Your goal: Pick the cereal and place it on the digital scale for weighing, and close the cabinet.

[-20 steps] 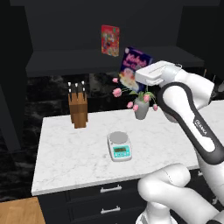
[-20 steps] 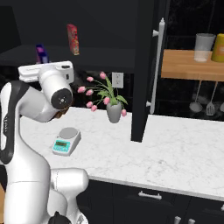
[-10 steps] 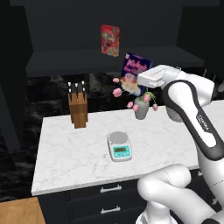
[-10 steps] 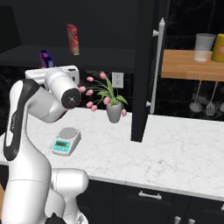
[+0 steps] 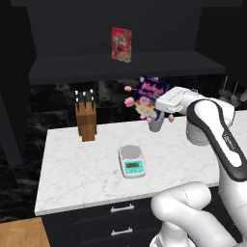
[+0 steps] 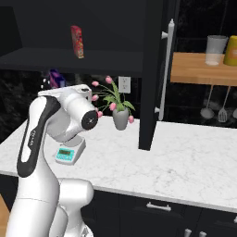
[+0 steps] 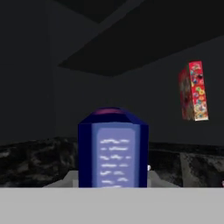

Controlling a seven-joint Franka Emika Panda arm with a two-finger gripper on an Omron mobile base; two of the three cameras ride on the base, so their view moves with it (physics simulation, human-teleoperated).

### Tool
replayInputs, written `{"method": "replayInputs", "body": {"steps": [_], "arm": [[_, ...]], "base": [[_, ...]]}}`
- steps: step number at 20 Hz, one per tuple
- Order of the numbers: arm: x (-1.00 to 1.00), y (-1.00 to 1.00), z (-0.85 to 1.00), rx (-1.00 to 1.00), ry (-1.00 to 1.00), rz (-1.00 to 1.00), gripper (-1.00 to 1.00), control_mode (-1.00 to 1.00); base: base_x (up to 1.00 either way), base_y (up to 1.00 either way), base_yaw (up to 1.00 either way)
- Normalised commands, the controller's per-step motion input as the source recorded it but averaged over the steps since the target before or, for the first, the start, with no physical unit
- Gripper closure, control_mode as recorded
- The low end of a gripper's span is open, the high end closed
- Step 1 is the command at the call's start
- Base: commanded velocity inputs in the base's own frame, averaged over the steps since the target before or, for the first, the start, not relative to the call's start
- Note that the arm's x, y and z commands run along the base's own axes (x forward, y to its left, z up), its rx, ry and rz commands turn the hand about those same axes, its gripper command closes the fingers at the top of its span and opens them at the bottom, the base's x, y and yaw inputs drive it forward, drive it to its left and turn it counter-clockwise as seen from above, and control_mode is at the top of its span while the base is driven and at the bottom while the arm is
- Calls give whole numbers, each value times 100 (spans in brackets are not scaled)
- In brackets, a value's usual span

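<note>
Cereal (image 5: 152,95) and gripper (image 5: 155,105) have dropped from the cabinet (image 5: 125,67) toward the counter, jaws apparently clamped on it. Carry it left and down, upright, onto the digital scale (image 5: 131,160).

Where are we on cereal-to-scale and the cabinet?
Done: the cereal is off the shelf, clamped in the pincer. In hand: it hangs tilted in the air above the counter, behind and right of the digital scale. Left: set it on the bare platform, then shut the cabinet, whose door stands open.

No legible text on anything.
</note>
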Motion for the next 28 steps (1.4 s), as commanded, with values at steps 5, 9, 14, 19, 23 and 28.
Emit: {"method": "replayInputs", "body": {"steps": [5,9,14,19,23,28], "arm": [[6,-28,-45,-1,0,13,100,-100],[23,-3,-34,-8,0,12,100,-100],[5,-8,-32,-7,0,11,100,-100],[1,-6,-25,-7,-2,10,100,-100],[0,5,-31,-10,-17,5,100,-100],[0,35,-42,-4,-14,2,100,-100]], "base": [[0,0,0],[0,0,0],[0,0,0],[0,0,0],[0,0,0],[0,0,0]]}}
